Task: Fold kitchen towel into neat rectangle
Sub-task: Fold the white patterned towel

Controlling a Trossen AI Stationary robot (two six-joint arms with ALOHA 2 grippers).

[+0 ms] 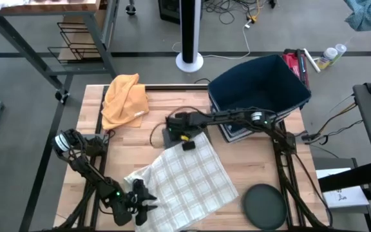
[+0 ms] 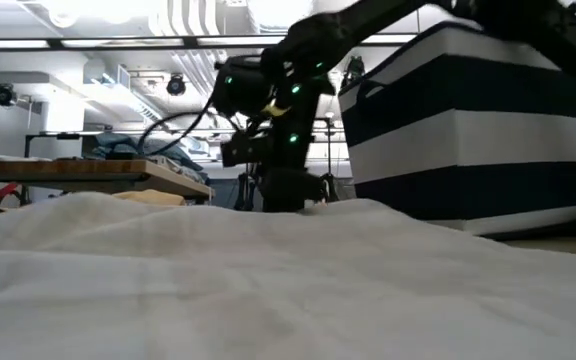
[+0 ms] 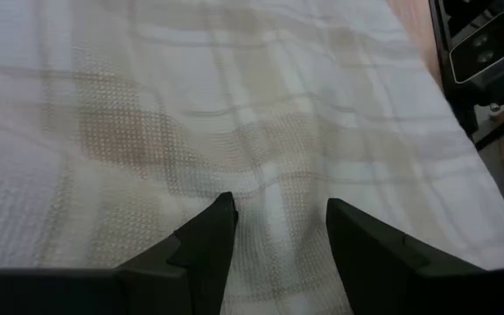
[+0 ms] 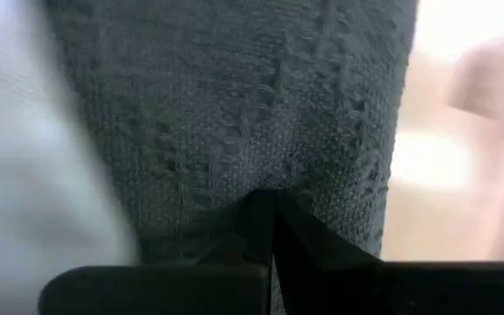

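1. Checked cloth is lying across the near middle of the wooden table (image 1: 89, 161): we are looking at the kitchen towel (image 1: 189, 183), white with pale beige plaid lines, spread fairly flat with a rumpled near-left corner.
2. We are seeing the left gripper (image 1: 148, 201) sitting at the towel's near-left edge, its two dark fingers (image 3: 206, 241) standing apart over the weave and not clamping anything.
3. Just off the towel's near-right corner, a dark round disc (image 1: 264, 205) is resting on the table, close to the fabric but not touching it.
4. At the towel's far edge, we are watching the right gripper (image 1: 187, 140) pressing down on a dark grey cloth; its fingers are meeting in the wrist view, pinching a fold of that cloth between them.
5. Past the towel's far-right corner, a navy bin with white stripes (image 1: 257, 90) is standing on the table, the right arm reaching across in front of it.
6. Beyond the towel's far-left corner, well apart from it, an orange cloth (image 1: 125, 100) is lying bunched near the table's back edge.
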